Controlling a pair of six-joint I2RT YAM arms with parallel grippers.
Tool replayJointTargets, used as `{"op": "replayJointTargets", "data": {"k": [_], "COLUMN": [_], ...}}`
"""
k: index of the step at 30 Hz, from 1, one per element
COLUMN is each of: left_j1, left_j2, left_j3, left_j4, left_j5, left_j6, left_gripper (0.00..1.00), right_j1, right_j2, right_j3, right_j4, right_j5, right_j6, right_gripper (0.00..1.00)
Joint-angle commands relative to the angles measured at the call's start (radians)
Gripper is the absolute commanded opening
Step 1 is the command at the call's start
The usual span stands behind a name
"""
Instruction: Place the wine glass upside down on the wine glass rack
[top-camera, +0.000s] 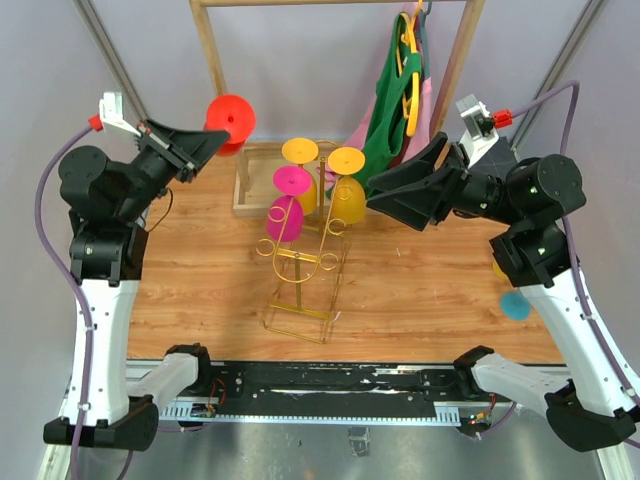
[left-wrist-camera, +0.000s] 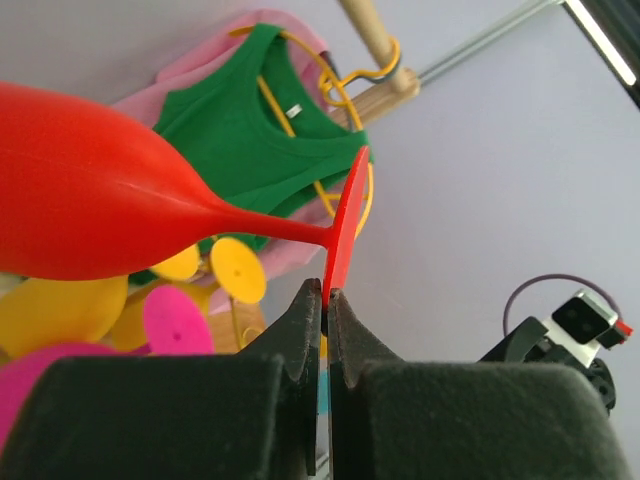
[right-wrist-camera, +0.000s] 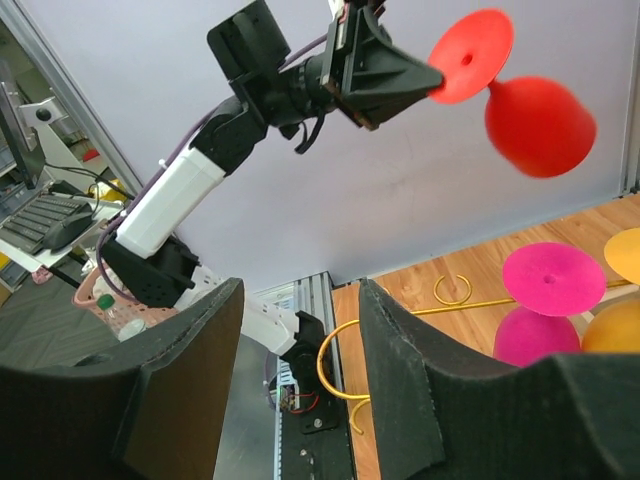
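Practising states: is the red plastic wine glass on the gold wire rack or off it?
Off: the left gripper pinches the foot of the red plastic wine glass, apart from the gold wire rack.

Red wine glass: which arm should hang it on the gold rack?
Left. The left jaws are clamped on the foot of the red wine glass; the right jaws are open and empty near the gold rack.

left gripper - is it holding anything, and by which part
The left gripper holds the red wine glass by the edge of its round foot, pinched edge-on. The right gripper is open and holds nothing.
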Motion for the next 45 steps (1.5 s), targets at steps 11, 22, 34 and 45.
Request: {"op": "replayJointTargets", "data": {"k": [11, 22, 34, 45], "left_j1": [-0.018, -0.071, -0.098, -0.103], "left_j2": [-0.172, -0.224, -0.263, -0.259], "left_j3": [-0.276, -0.362, -0.401, -0.407], "left_j4": [-0.127, -0.136, -0.18, -0.224], "left_j5": [0.001, 0.073, 0.085, 0.078], "left_j6": [-0.034, -0.051, -0.042, -0.04], "left_gripper": [0.0, 0.0, 0.0, 0.0], "right_j1": [-0.01, -0.01, -0.01, -0.01], "right_j2": [0.056, 0.108, 0.138, 0.128], "right_j3": [0.037, 0.041, 0.017, -0.004], "right_j4": [-0.006, 0.011, 0.067, 0.081], "right_j5": [0.011, 0.012, 0.009, 0.014], "right_j6": [-0.026, -0.012, 0.031, 0.039], "right_gripper": [0.49, 0.48, 0.48, 0.48]}}
